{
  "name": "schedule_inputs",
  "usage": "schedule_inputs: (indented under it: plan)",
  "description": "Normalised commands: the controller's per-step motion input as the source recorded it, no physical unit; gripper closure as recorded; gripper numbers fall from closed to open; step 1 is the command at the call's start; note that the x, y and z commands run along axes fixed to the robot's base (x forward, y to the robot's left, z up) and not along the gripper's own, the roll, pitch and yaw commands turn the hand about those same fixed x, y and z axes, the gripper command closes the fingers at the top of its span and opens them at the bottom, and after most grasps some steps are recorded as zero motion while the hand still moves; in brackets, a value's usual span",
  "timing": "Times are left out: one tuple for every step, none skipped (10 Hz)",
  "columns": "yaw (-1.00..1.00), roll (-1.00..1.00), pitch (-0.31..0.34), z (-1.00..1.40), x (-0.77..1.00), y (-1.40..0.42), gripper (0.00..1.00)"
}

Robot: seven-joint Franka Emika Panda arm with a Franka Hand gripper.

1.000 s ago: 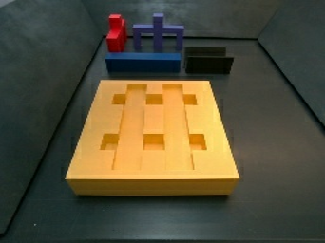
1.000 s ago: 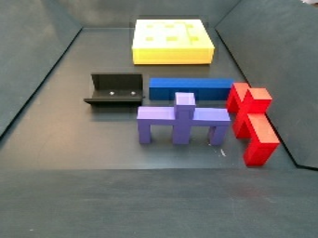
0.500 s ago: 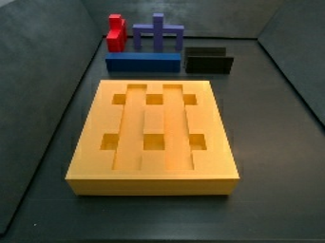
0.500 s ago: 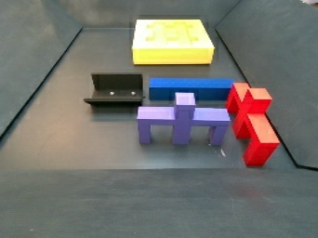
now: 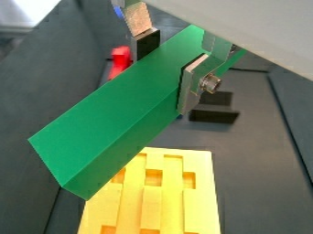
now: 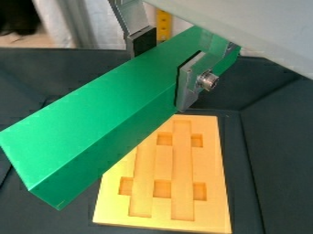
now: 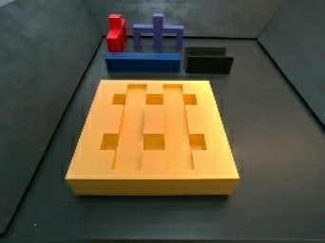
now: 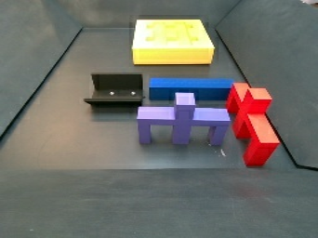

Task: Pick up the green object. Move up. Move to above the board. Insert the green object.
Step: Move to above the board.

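My gripper (image 5: 169,66) (image 6: 167,66) is shut on the green object (image 5: 128,114) (image 6: 116,114), a long plain green bar, holding it near its middle, high above the floor. In both wrist views the board (image 5: 156,196) (image 6: 171,175), a yellow-orange slab with grooves and square holes, lies below the bar's middle. One silver finger (image 5: 195,84) (image 6: 189,79) presses the bar's near side. The board also shows in both side views (image 7: 154,133) (image 8: 172,42). The gripper and green bar are out of view in both side views.
A blue bar (image 7: 143,63) (image 8: 189,89), a black fixture (image 7: 210,61) (image 8: 114,89), a purple piece (image 7: 160,31) (image 8: 184,121) and red pieces (image 7: 116,33) (image 8: 254,121) stand beyond the board's end. Dark walls ring the floor.
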Motion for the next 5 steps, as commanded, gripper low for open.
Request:
schedule_inputs:
  plan:
    - [1.0, 0.02, 0.115, 0.02, 0.07, -0.04, 1.0]
    - [1.0, 0.02, 0.131, 0.02, 0.07, -0.03, 1.0]
    - [1.0, 0.03, 0.148, 0.03, 0.06, -0.03, 1.0]
    - [1.0, 0.03, 0.17, 0.03, 0.07, -0.03, 1.0]
    - [1.0, 0.04, 0.2, 0.03, 0.07, -0.03, 1.0]
